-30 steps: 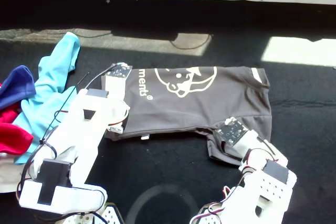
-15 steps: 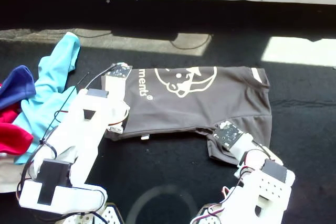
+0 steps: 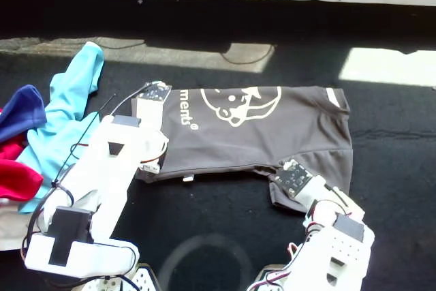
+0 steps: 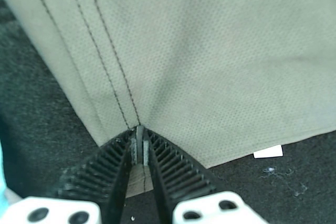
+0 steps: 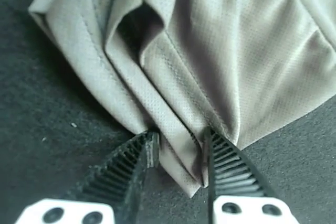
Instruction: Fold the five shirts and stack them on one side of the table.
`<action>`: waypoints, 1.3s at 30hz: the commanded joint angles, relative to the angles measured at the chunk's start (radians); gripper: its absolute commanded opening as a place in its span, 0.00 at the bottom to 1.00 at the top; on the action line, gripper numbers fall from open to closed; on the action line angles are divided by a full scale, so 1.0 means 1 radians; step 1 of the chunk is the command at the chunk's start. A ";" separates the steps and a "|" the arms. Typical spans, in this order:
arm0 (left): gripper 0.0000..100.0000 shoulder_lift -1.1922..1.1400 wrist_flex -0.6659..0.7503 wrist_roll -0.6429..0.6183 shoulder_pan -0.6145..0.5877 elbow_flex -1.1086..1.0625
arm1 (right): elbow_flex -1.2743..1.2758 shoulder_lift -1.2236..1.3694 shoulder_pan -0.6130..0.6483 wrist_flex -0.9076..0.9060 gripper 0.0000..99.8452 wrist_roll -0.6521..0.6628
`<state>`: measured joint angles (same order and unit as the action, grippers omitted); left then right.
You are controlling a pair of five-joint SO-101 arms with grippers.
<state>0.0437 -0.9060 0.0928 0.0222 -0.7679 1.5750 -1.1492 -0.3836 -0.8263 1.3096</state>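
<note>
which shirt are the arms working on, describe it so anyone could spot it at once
On the black table, look to the middle, right of the heap of shirts. The grey shirt lies spread out there. It alone is grey with a pale cartoon print; the heaped ones are light blue, navy and red.

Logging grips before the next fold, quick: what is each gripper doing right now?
Left gripper: closed, pinching the gray shirt at its hem corner.
Right gripper: open, straddling the shirt's bunched edge.
</note>
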 commanded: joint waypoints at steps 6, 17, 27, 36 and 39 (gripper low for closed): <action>0.01 -0.001 0.014 0.006 0.001 -0.008 | -0.038 -0.001 0.001 0.035 0.01 0.005; 0.01 -0.001 0.012 0.006 0.001 -0.008 | -0.390 0.033 0.142 0.035 0.01 -0.130; 0.01 -0.001 0.011 0.006 0.001 -0.008 | -0.932 0.624 0.269 0.031 0.01 -0.407; 0.01 -0.001 0.011 0.006 0.001 -0.008 | -1.267 1.144 0.295 0.031 0.01 -0.585; 0.01 -0.001 0.011 0.006 0.001 -0.008 | -1.308 1.248 0.309 0.028 0.01 -0.615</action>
<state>0.0437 -0.9060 0.0928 0.0222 -0.7679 0.3475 0.0276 -0.0921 -0.8063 0.7265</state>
